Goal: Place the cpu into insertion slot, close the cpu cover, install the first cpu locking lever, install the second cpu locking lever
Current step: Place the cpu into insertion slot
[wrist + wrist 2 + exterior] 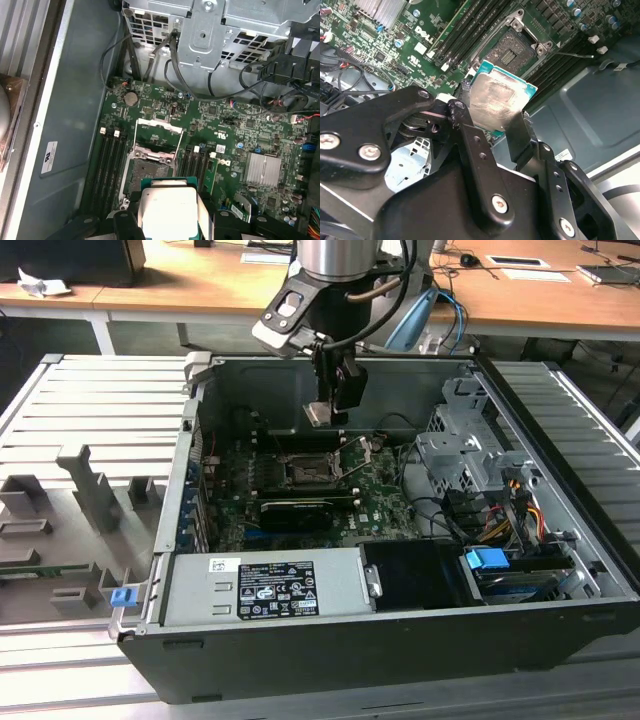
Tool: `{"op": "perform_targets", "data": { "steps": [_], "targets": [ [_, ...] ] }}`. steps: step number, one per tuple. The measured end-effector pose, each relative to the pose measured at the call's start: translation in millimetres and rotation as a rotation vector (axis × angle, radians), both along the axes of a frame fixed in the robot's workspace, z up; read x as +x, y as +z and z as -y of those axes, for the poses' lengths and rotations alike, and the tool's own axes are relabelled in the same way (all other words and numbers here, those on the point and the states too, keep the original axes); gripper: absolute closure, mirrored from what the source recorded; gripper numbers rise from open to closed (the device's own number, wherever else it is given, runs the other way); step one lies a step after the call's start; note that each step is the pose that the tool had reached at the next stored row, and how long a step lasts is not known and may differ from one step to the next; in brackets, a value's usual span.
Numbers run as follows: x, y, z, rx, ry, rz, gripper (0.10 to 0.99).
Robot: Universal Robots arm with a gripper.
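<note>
Claw: the claw [325, 410] hangs from the arm inside the open computer case [560, 540], above the green motherboard [385, 495] and touching neither.
Grip: wide; its black fingers [472, 140] are clamped on the cpu, one on each of two opposite edges.
Cpu: the cpu [495, 97] sits between the fingertips, a flat square plate with a silvery top and a teal-green border. It is clear of the board and touches only the fingers. In the exterior view it shows at the claw's tip.
Insertion slot: the insertion slot [145, 172] lies on the board below the claw, apart from the cpu. Its dark bed is bare, and in the first wrist view the held cpu covers its near edge.
Cpu cover: the cpu cover [160, 125] is a silvery frame lifted off the slot, on the slot's far side from the claw.
Rod: a thin metal rod [572, 54] stands out beside the slot, off to one side of the claw.
Memory slots: long black memory slots [107, 160] flank the insertion slot, beneath the claw.
Expansion card: a long black expansion card [295, 508] lies on the board lower than the claw, between the slot and the power supply.
Power supply: the grey power supply [265, 585] is well apart from the claw.
Drive cage: the metal drive cage [465, 455] stands to the exterior view's right of the claw.
</note>
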State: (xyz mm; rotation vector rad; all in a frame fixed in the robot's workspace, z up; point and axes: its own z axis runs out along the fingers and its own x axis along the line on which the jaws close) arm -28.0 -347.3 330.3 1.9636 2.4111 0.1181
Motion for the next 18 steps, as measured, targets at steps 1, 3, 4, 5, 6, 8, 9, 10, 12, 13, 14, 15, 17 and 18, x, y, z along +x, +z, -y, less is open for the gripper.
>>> {"op": "perform_targets", "data": {
  "steps": [1,3,4,5,6,8,9,10,12,13,14,15,17,18],
  "targets": [
    [0.0,-0.6,0.0,0.0,0.0,0.0,0.557],
    [0.0,-2.1,0.0,0.0,0.0,-0.0001,0.557],
    [0.0,-2.8,0.0,0.0,0.0,-0.0002,0.557],
    [0.0,-3.0,0.0,0.0,0.0,-0.0003,0.557],
    [0.0,-3.1,0.0,0.0,0.0,-0.0004,0.557],
    [0.0,-4.0,0.0,0.0,0.0,-0.0003,0.557],
    [0.0,-4.3,0.0,0.0,0.0,-0.0003,0.557],
    [0.0,-4.5,0.0,0.0,0.0,-0.0003,0.557],
    [0.0,-5.2,0.0,0.0,0.0,-0.0003,0.557],
    [0.0,-5.8,0.0,0.0,0.0,-0.0002,0.557],
    [0.0,-6.4,0.0,0.0,0.0,-0.0003,0.557],
    [0.0,-6.9,0.0,0.0,0.0,-0.0002,0.557],
    [0.0,-7.7,0.0,0.0,0.0,-0.0002,0.557],
    [0.0,-8.9,0.0,0.0,-0.001,-0.0002,0.557]
  ]
}}
